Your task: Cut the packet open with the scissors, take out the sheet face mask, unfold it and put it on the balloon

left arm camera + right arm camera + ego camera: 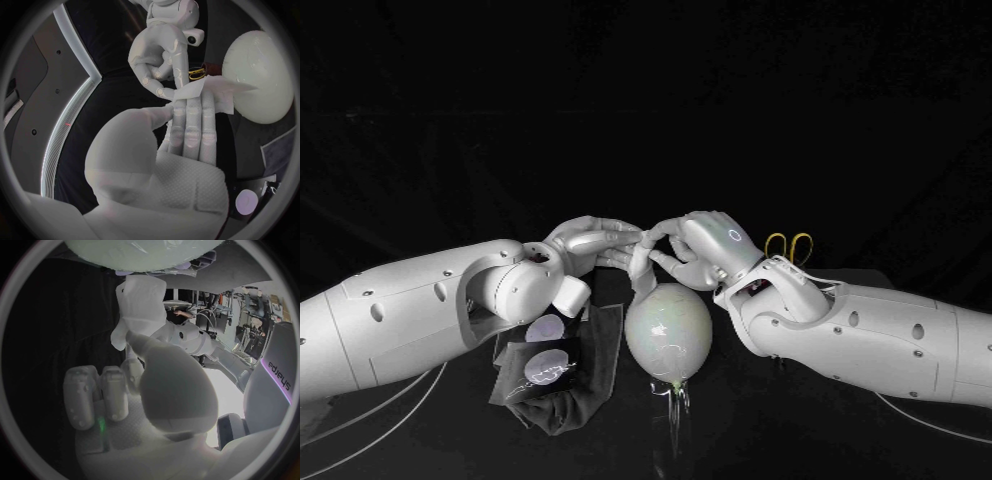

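Note:
Both hands meet above the table's middle and hold the folded white sheet mask [642, 264] between them. My left hand [593, 241] pinches it between thumb and fingers [194, 125], and the sheet mask [215, 92] lies across the fingertips. My right hand [705, 244] pinches its other edge; the left wrist view shows that right hand [159, 55] opposite. The right wrist view has the sheet mask [140, 302] past the thumb. The pale balloon [668, 330] lies just below the hands, knot toward me. The dark cut packet [542, 368] lies left of it.
The yellow-handled scissors [788, 245] lie behind my right wrist, far right of the balloon. The balloon [259, 75] and the scissors [197, 74] also appear in the left wrist view. A dark cloth [581, 405] lies under the packet.

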Motion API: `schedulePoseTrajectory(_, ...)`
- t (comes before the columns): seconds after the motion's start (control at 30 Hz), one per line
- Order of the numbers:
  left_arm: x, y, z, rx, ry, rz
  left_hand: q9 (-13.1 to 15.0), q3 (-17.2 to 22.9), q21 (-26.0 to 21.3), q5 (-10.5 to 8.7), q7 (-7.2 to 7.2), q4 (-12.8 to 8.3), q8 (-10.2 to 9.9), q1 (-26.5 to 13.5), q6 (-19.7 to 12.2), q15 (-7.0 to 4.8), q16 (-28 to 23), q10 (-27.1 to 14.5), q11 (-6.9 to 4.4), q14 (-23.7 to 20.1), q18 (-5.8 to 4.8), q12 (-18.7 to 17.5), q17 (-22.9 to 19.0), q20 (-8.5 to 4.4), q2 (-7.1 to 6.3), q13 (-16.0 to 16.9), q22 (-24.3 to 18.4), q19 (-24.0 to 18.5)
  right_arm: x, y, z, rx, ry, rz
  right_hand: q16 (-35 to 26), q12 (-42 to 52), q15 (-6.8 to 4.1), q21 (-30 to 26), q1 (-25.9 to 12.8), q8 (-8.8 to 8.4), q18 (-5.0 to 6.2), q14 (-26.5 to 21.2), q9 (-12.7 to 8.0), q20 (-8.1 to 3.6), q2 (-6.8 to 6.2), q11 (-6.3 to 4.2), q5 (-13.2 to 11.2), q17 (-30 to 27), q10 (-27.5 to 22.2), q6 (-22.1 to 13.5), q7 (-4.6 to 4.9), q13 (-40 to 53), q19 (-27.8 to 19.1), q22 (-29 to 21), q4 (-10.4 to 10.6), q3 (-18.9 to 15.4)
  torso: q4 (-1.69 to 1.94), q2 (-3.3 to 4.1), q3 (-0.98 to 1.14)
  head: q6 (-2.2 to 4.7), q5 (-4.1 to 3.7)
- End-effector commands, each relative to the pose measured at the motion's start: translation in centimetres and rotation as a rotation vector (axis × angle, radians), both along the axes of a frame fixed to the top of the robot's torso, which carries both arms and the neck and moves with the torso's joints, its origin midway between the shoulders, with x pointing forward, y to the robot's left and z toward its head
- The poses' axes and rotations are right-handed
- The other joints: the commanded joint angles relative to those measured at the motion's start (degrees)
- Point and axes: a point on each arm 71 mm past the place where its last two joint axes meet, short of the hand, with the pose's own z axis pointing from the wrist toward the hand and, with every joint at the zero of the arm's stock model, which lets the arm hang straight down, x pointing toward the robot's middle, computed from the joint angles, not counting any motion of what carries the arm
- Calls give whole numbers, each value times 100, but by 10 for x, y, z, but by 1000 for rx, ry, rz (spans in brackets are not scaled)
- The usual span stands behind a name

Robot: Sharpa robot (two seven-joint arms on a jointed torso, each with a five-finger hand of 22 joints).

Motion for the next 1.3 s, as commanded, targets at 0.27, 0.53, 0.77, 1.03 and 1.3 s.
schedulePoseTrajectory(0.27,0,-3,4,-11,-21,-20,1704,14,-25,18,2,11,30,29,31,-40,36,35,7,15,63,28,9,-4,40,-10,-9,38,-6,2,2,22,-24,41,20,59,-59,21,7,73,-80,596,29,-45,15,-34,-7,1506,27,-14,-24,527,601,1506,37,-1,1,-2,2,11,0)
schedulePoseTrajectory(0.53,0,-2,4,-6,-26,-17,1704,14,-25,18,2,11,30,29,31,-40,36,35,7,15,63,28,9,-4,40,-10,-9,38,-8,1,2,12,-14,44,20,115,-67,21,11,108,-80,596,52,-55,19,-42,-6,1506,62,-2,-32,563,601,1506,37,11,2,0,-3,13,-5)
schedulePoseTrajectory(0.77,2,1,4,3,-33,-9,1705,16,-26,18,1,11,32,28,30,-40,36,36,6,16,62,27,12,-5,37,-9,-10,39,-12,-4,3,20,-12,48,20,137,-73,21,2,134,-80,596,69,-63,37,-46,-7,1506,78,1,-37,577,601,1506,51,23,1,-2,-2,6,7)
schedulePoseTrajectory(1.03,4,5,4,18,-49,4,1706,18,-28,18,1,11,34,28,30,-41,36,36,6,16,62,26,15,-6,35,-9,-11,41,-18,-14,5,35,-12,46,20,141,-74,21,-2,140,-80,596,72,-65,41,-47,-7,1506,81,1,-38,580,601,1506,56,25,-4,-5,2,17,24)
schedulePoseTrajectory(1.3,6,8,3,28,-59,13,1707,20,-28,18,1,11,36,28,29,-41,36,37,6,16,62,25,17,-6,34,-9,-12,42,-21,-21,6,30,0,45,20,135,-75,21,-4,143,-80,596,75,-66,41,-48,-7,1506,79,0,-39,576,601,1506,57,25,-6,-2,2,21,33)
